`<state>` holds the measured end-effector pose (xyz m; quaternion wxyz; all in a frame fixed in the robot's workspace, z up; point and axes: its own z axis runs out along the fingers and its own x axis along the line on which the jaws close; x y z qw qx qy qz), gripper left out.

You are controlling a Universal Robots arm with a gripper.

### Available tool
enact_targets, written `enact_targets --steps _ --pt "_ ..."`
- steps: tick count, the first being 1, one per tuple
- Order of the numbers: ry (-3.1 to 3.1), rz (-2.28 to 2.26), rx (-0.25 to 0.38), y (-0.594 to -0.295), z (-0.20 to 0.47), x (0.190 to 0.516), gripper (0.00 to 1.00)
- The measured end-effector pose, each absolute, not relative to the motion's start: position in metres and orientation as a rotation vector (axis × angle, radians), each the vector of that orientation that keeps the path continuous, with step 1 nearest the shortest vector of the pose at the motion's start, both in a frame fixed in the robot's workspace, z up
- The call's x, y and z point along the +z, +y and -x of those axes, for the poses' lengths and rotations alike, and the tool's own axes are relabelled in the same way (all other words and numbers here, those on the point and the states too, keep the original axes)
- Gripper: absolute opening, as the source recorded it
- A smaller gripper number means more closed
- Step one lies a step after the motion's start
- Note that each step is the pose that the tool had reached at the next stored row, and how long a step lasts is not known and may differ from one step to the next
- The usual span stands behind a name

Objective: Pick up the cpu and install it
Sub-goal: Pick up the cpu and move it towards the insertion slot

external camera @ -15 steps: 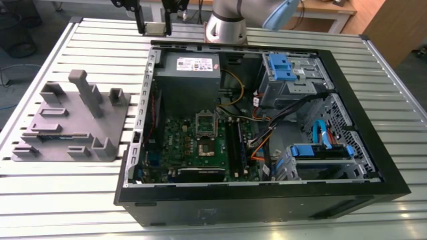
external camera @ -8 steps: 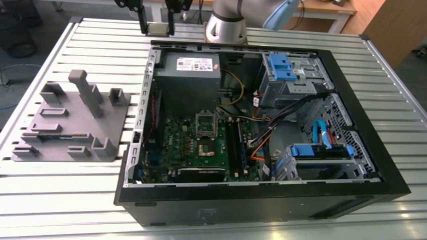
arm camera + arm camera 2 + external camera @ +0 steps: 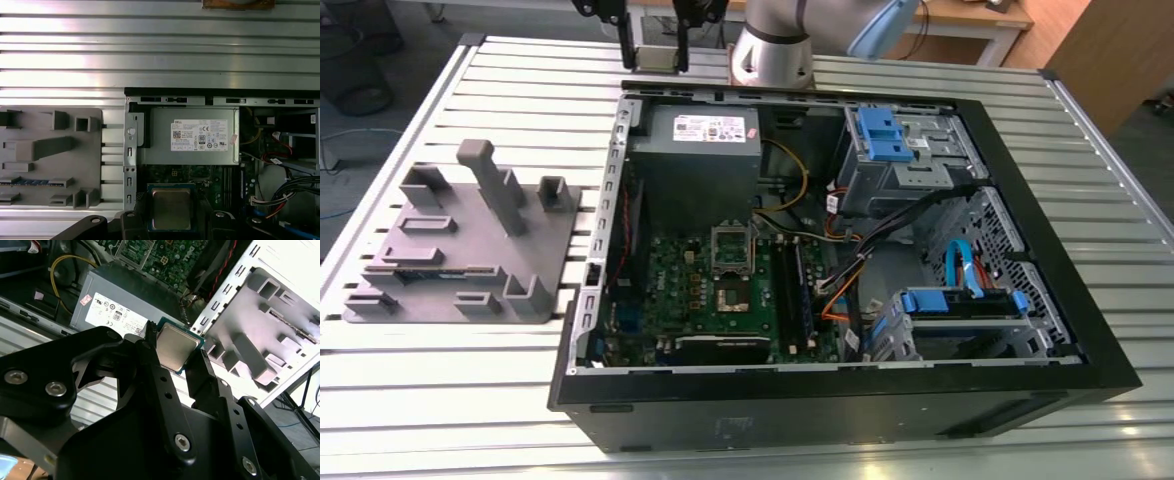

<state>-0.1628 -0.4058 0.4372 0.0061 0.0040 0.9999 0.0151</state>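
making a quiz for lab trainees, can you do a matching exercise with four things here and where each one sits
Things:
1 cpu
2 grey tray
3 power supply
4 green circuit board

Places:
A on the table beside the computer case
B in a corner of the case, white label on it
C flat on the bottom of the case
D between the fingers of the gripper

Pairs: 1-D, 2-A, 3-B, 4-C

Black bolted hand point(image 3: 175, 352), silver-grey arm point(image 3: 771, 55)
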Motion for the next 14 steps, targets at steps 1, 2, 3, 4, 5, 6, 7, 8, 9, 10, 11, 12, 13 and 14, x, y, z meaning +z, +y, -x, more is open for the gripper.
enact_targets --steps 1,2,3,4,5,6,7,8,9,10,11,12,13,14 --pt "3.129 -0.012 0.047 -0.406 0.160 0.437 0.47" --pt "3.129 -0.012 0.047 -0.406 0.157 0.437 0.47" --pt "3.129 -0.012 0.047 -0.406 0.154 0.437 0.47" --pt "3.129 -0.012 0.047 -0.406 0.151 0.437 0.47" --pt "3.129 -0.013 0.047 -0.406 0.148 0.437 0.47" --pt "3.129 -0.012 0.047 -0.406 0.144 0.437 0.47" --pt "3.129 -0.012 0.047 -0.406 0.141 0.437 0.47" --pt "3.129 -0.012 0.047 -0.406 0.138 0.437 0.47" --pt "3.129 -0.012 0.047 -0.406 0.135 0.437 0.47" --pt "3.129 -0.013 0.047 -0.406 0.131 0.437 0.47" --pt "3.129 -0.013 0.047 -0.406 0.128 0.437 0.47" --pt "3.129 -0.012 0.047 -0.406 0.125 0.437 0.47" --pt "3.129 -0.012 0.047 -0.406 0.121 0.437 0.47" --pt "3.129 -0.013 0.047 -0.406 0.118 0.437 0.47"
